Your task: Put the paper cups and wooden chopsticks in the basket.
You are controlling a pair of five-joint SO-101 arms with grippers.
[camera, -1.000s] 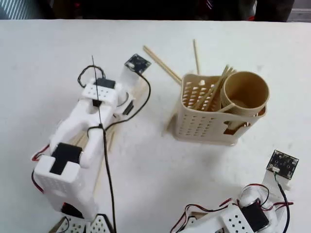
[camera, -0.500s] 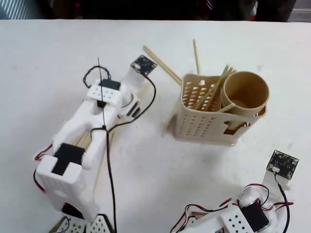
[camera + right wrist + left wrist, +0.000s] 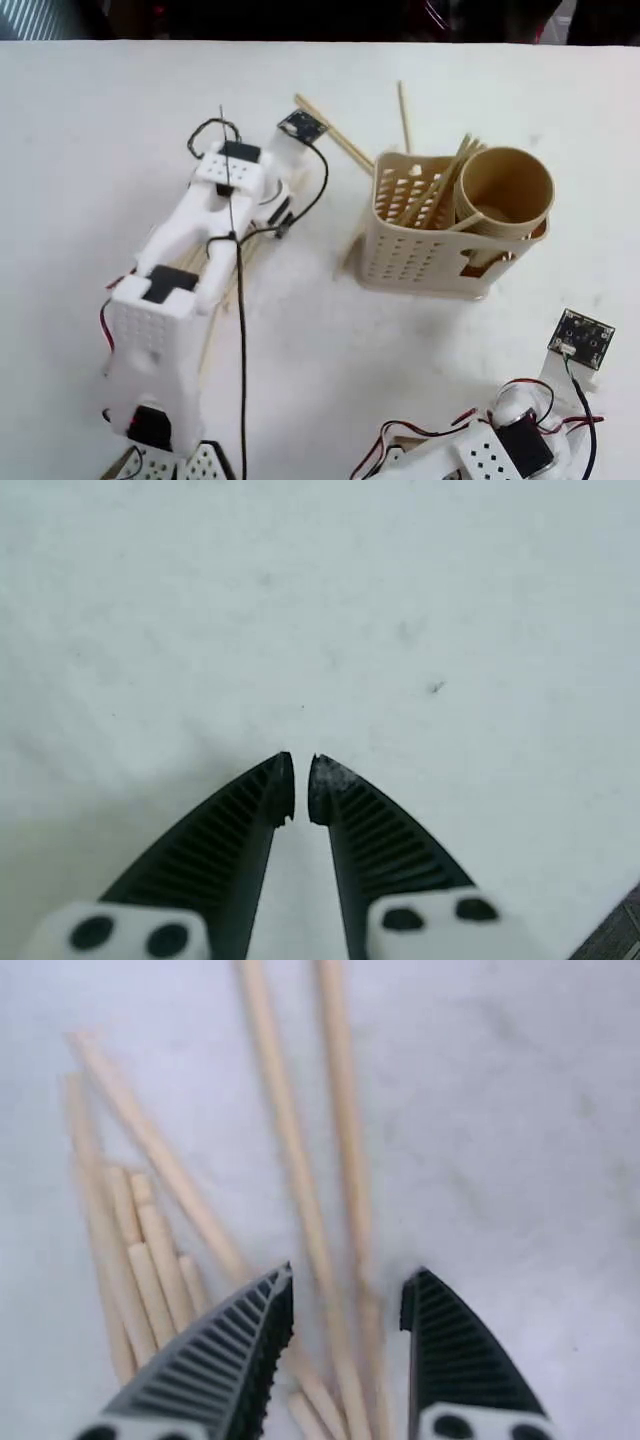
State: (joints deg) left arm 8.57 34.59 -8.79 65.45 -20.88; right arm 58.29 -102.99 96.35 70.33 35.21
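A beige perforated basket (image 3: 400, 255) stands right of centre, with a paper cup (image 3: 505, 190) and several wooden chopsticks (image 3: 437, 185) inside it. More chopsticks (image 3: 298, 1185) lie on the table under my left arm (image 3: 215, 215). My left gripper (image 3: 345, 1278) hangs open low over them, and two sticks run between its jaws. Other sticks (image 3: 150, 1270) are piled beside one finger. Two loose chopsticks (image 3: 335, 133) lie behind the basket. My right gripper (image 3: 300, 765) is shut with nothing in it, over bare table at the front right.
A single chopstick (image 3: 351, 252) lies against the basket's left side. The right arm (image 3: 500, 450) sits folded at the near edge. White tabletop (image 3: 330, 360) stretches between the arms and in front of the basket.
My left arm has stretched farther from the near edge and to the right, toward the basket, over the chopsticks on the table. The right arm has not moved.
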